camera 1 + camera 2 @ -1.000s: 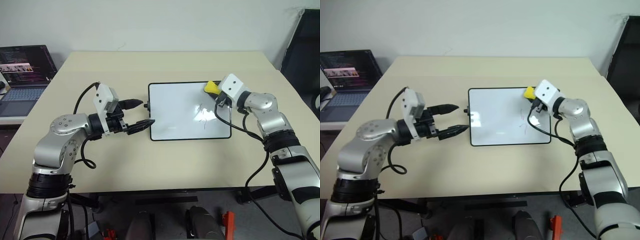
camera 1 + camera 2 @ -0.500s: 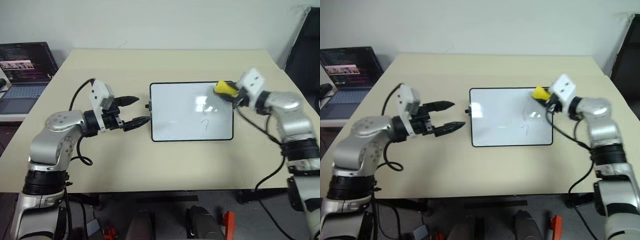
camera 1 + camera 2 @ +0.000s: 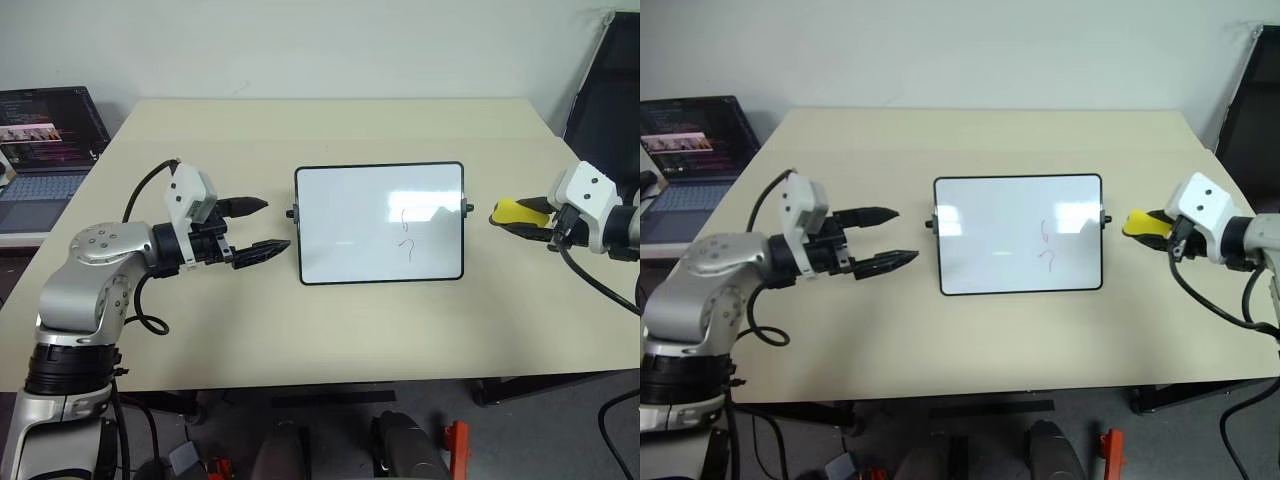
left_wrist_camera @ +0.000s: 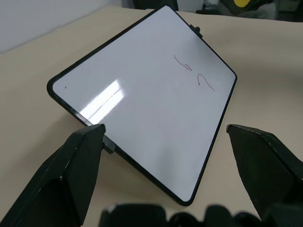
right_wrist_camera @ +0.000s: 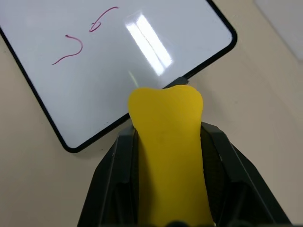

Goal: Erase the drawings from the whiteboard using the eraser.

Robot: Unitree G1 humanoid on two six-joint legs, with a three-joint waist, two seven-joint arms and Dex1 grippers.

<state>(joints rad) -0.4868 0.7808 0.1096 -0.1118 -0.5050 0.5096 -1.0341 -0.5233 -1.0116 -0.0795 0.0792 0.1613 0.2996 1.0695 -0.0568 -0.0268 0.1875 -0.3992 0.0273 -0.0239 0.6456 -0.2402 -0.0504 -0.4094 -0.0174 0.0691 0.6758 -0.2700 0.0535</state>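
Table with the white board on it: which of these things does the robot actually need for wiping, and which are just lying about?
Needed:
- whiteboard
- drawings
- eraser, clamped in the right gripper
- left gripper, open beside the board

Lying about:
- laptop
- black chair

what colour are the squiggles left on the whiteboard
The drawings on the whiteboard are thin reddish-pink strokes, clearest in the right wrist view.

Glossy white rectangular whiteboard with thin black frame (image 4: 142, 109) flat on beige tabletop (image 4: 265, 80); two small reddish pen squiggles (image 4: 194, 73) toward its far end. Left pincer (image 4: 165, 165) black fingers (image 4: 71, 170) spread apart, near edge between them.
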